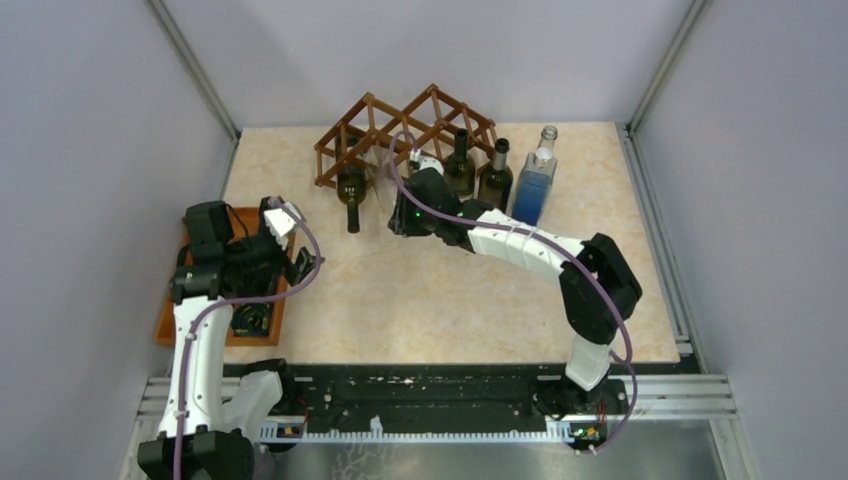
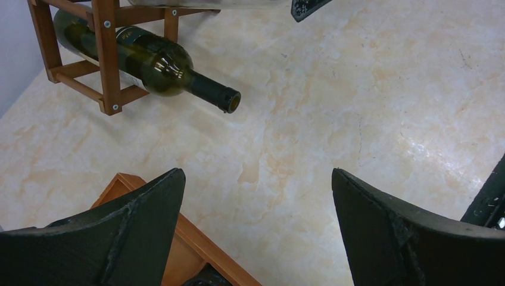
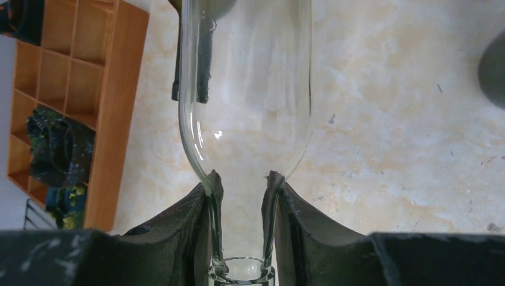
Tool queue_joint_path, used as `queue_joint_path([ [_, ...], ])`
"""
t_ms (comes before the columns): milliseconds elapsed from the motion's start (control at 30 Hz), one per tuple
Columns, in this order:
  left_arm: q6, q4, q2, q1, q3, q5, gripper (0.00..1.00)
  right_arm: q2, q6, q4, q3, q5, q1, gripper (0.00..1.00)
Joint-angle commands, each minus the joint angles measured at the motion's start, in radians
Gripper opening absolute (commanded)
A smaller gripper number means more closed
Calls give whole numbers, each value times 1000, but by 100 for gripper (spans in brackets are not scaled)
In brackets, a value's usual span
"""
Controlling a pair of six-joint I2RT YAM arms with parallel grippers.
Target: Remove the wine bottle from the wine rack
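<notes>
1. The left gripper [image 2: 256, 179] is held spread wide with nothing between its fingers, over the edge of the tray [image 2: 199, 247], well nearer than the rack [image 1: 372, 118] and off to its left.
2. The right gripper [image 3: 241, 186] is pinched on the neck of a clear bottle [image 3: 250, 89], just in front of the rack's middle.
3. The clear bottle is held lying, its body toward the rack. Whether it rests on the slats cannot be told.
4. A green bottle [image 2: 152, 55] is laid in the rack's lower left cell, its neck sticking out over the table [image 1: 450, 290].
5. Two dark bottles [image 1: 460, 165] and a blue bottle [image 1: 533, 188] are stood at the rack's right end.
</notes>
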Motion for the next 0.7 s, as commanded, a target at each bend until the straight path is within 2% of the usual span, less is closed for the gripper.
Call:
queue_joint_path([
  [0,54,2,-3,5,-9,52,99,-110,32,109,-17,-64,2,0],
  [300,132,-14,-20,4,-19,73,99,-218,74,118,-115,-129,3,0],
  [667,213,-33,-38,4,-32,104,99,-366,48,50,-169,-86,3,0],
])
